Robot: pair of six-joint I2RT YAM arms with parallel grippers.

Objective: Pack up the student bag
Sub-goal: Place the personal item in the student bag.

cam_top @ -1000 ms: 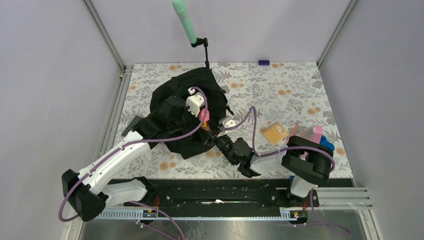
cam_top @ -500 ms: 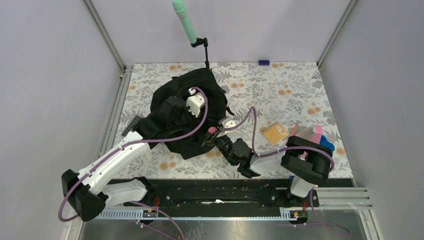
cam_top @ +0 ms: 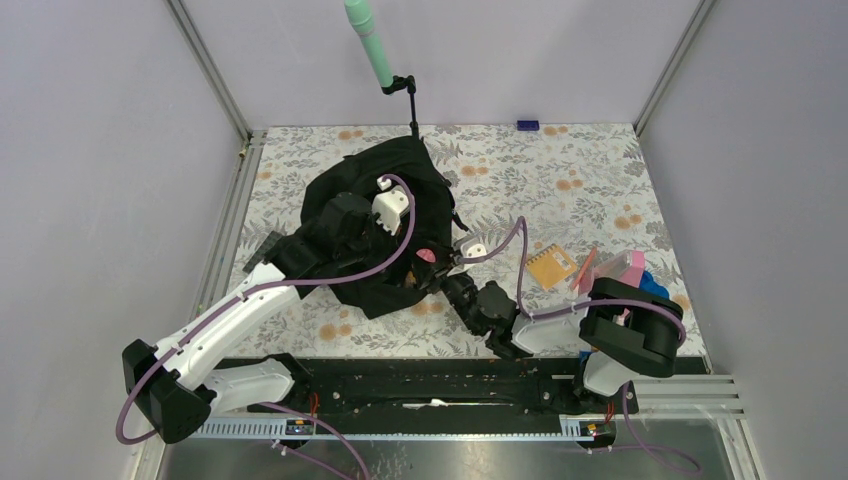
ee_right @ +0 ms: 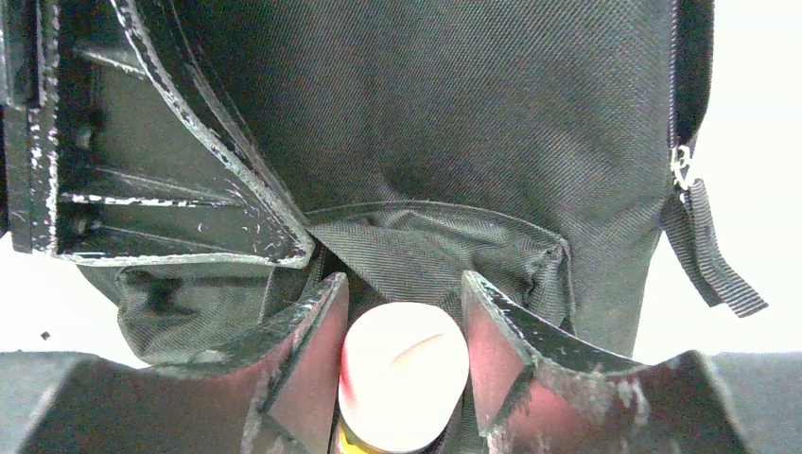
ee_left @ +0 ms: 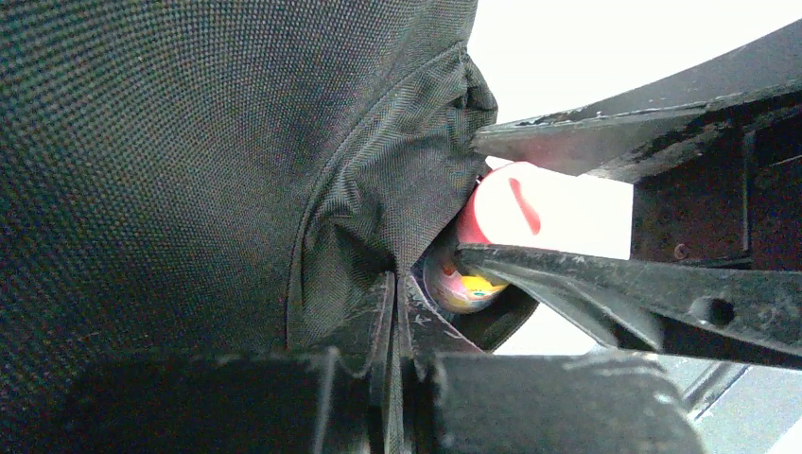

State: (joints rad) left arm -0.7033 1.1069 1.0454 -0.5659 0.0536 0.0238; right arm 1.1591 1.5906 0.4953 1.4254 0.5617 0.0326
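The student bag [cam_top: 395,165], a large slump of black fabric, lies on the flower-patterned counter [cam_top: 600,170], left of centre and toward the far side. Both robot arms reach into its near-right edge.

The left claw [ee_left: 392,284], fingers pressed together, pinches a fold of the bag's woven cloth. That arm lies across the bag from the near-left corner. Just beside it, the right claw [ee_right: 402,284] is clamped on a white-capped tube [ee_right: 404,374]. One finger [ee_right: 307,331] stands on each side of the cap, which bears a red streak. A little yellow shows lower on the tube's body. An open pocket [ee_right: 435,246] of the bag gapes directly ahead of the cap, its mouth slack and creased. A zipper pull with a woven tab [ee_right: 705,255] hangs down the bag's right side in the right wrist view.

From above, the tube shows only as a pink spot at the bag's edge, where the two claws meet.

To the right of the bag, well apart from it, an orange spiral notebook [cam_top: 551,266] lies flat. Beyond that sit pink items [cam_top: 628,266] and something blue [cam_top: 655,284], partly hidden by the right arm. A small dark-blue object [cam_top: 527,125] rests at the far edge. A pale green stick [cam_top: 368,40] rises on a black stand behind the bag.
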